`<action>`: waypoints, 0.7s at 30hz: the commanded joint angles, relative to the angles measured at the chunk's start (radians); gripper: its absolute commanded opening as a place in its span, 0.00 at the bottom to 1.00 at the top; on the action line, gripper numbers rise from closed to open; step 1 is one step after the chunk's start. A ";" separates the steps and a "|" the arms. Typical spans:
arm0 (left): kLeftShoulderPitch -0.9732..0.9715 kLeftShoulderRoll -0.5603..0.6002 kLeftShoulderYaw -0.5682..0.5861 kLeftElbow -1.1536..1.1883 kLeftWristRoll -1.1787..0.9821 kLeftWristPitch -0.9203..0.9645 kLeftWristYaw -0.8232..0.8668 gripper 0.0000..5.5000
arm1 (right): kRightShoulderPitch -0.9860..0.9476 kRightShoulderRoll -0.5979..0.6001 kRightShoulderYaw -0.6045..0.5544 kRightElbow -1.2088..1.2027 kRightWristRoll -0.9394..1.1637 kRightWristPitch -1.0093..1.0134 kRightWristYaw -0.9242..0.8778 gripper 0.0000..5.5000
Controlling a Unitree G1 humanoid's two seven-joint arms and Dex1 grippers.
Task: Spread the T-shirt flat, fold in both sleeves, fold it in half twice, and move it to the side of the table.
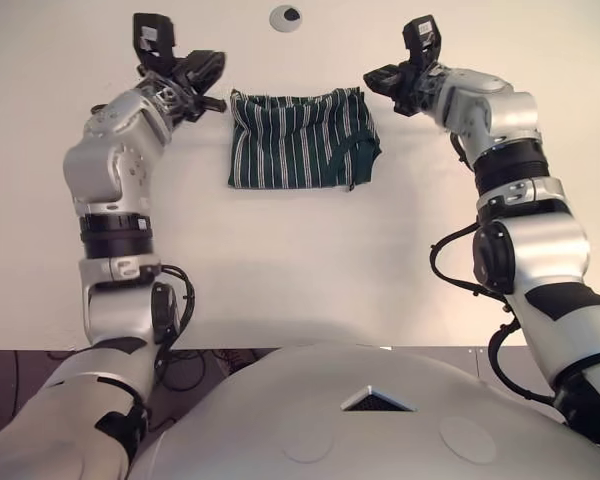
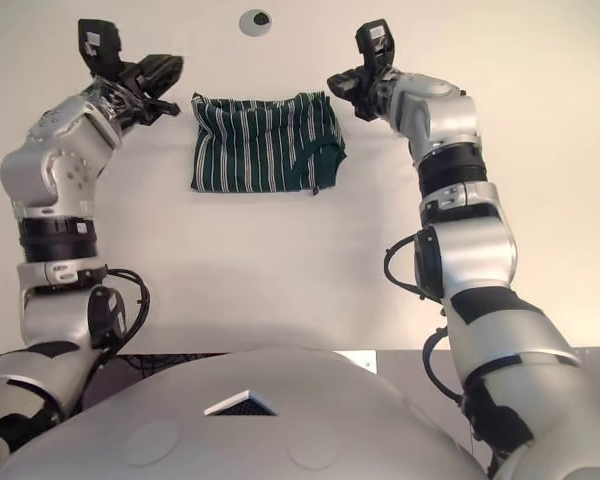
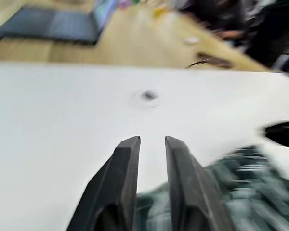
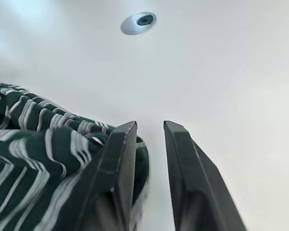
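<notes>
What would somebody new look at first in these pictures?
The dark green striped T-shirt, folded into a small bundle at the far middle of the white table. Then the left pincer and right pincer, both nearly shut, one at each side of it.

There is one T-shirt, folded into a single bundle; its pale stripes are too many and too crumpled to count. There is one table, and one round grommet is set in its top. There are two grippers, a left gripper and a right gripper. Each has two dark fingers, which makes four fingers in all. Past the table's far edge is one dark flat slab on one wooden surface. There are also several smaller things there, too blurred to count.
</notes>
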 commanded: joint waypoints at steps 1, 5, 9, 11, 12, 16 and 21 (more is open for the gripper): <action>0.077 0.014 -0.070 -0.139 -0.063 0.018 -0.139 0.05 | 0.051 0.015 0.050 -0.153 -0.007 -0.079 0.097 0.06; 0.088 0.078 -0.226 -0.093 0.051 0.041 -0.184 0.00 | 0.091 0.032 0.092 -0.233 -0.013 -0.100 0.162 0.01; -0.004 0.017 -0.258 0.134 0.146 -0.063 -0.135 0.00 | 0.093 0.047 0.106 -0.196 -0.046 -0.132 0.148 0.01; -0.068 -0.044 -0.193 0.267 0.147 -0.151 -0.068 0.00 | 0.090 0.066 0.114 -0.189 -0.049 -0.142 0.156 0.01; -0.097 -0.068 -0.143 0.327 0.128 -0.176 -0.034 0.00 | 0.089 0.078 0.120 -0.184 -0.051 -0.142 0.162 0.01; -0.147 -0.086 -0.051 0.477 0.132 -0.231 0.057 0.00 | 0.096 0.125 0.160 -0.137 -0.076 -0.138 0.172 0.01; -0.169 -0.091 0.074 0.444 0.073 -0.313 0.110 0.00 | 0.091 0.165 0.166 0.044 -0.132 -0.123 0.058 0.01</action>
